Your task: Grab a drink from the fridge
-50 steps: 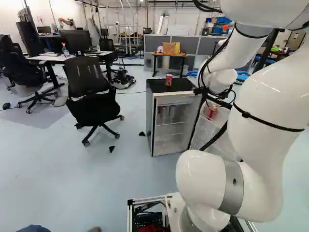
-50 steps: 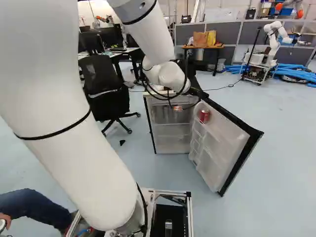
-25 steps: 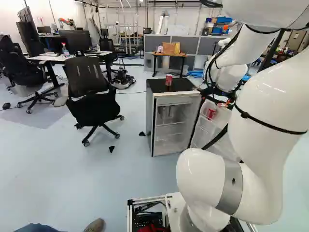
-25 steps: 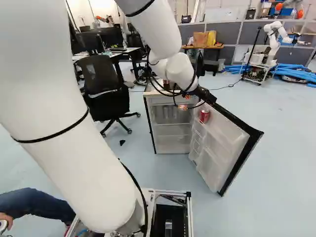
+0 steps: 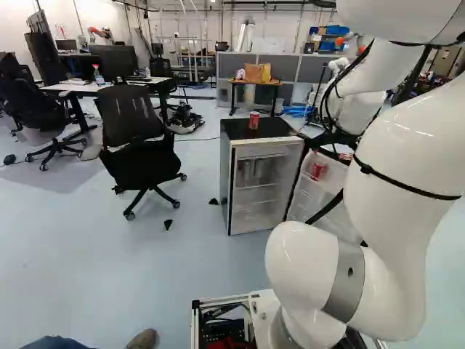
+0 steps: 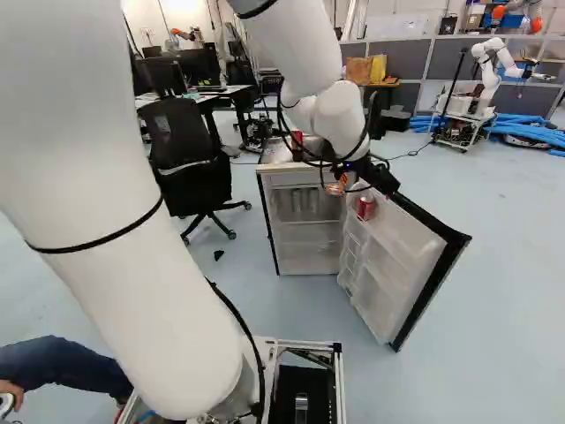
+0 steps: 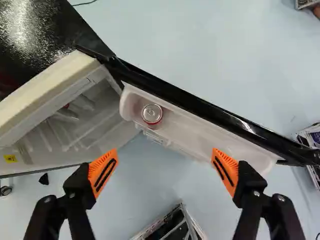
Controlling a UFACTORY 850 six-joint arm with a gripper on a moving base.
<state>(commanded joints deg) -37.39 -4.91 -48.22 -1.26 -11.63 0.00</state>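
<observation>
The drink can (image 6: 365,208) stands up in the fridge door, in the long white door shelf (image 7: 215,137), at the end close to the hinge. From above its lid is round, silver and shiny, with a thin red rim. Its side is red with pale marks, too small to read.

The gripper (image 6: 360,170) hangs above the open door. Its two fingers are wide apart and touch nothing. Their orange pads (image 7: 102,172) have ridges and black stripes. The can is ahead of them, about in the middle.

The door shelf is like a long tub, smooth, with a round corner. The door (image 6: 406,265) swings out to the right and has a black edge. The fridge (image 5: 227,182) is a box with a gray side and a flat, black, shiny top. Inside, see-through shelves hold some tall, pale shapes, too blurry to name. A little yellow sticker (image 7: 11,158) is on its inside, with a dark mark.

Another red can (image 5: 253,121) stands on the fridge top. To the left is a black chair (image 5: 131,116) with a net back.
</observation>
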